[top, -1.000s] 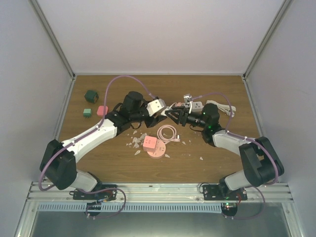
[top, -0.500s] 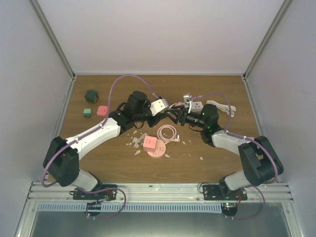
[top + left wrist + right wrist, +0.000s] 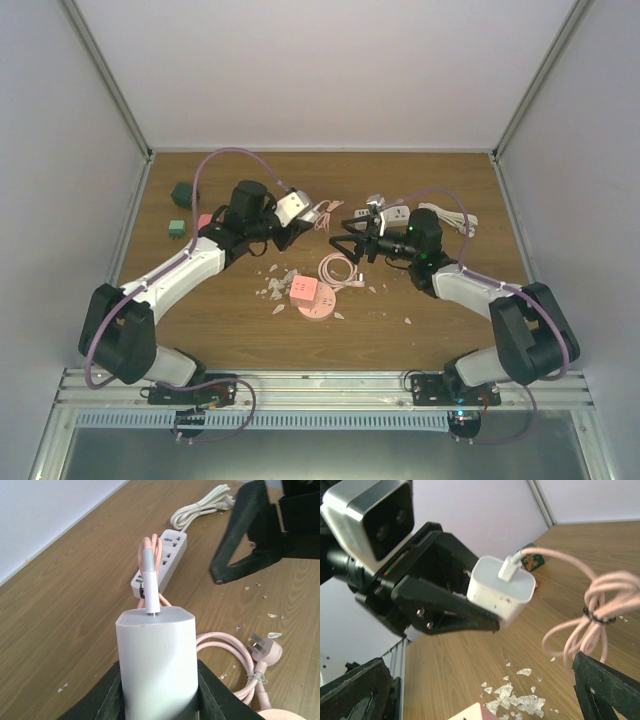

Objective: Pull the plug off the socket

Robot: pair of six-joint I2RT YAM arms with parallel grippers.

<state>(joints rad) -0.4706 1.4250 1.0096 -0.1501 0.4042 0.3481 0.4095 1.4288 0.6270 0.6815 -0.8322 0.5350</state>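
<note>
Left gripper (image 3: 157, 696) jaws are pinching the white adapter (image 3: 156, 650); right gripper (image 3: 344, 240) jaws are hanging spread. IMO right should be clamping the plug (image 3: 150, 587) body, not the cable (image 3: 605, 600), & pulling straight out.

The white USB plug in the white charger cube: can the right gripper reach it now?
Probably yes: the open right gripper faces the white USB plug, which juts free from the white charger cube in the left gripper.
</note>
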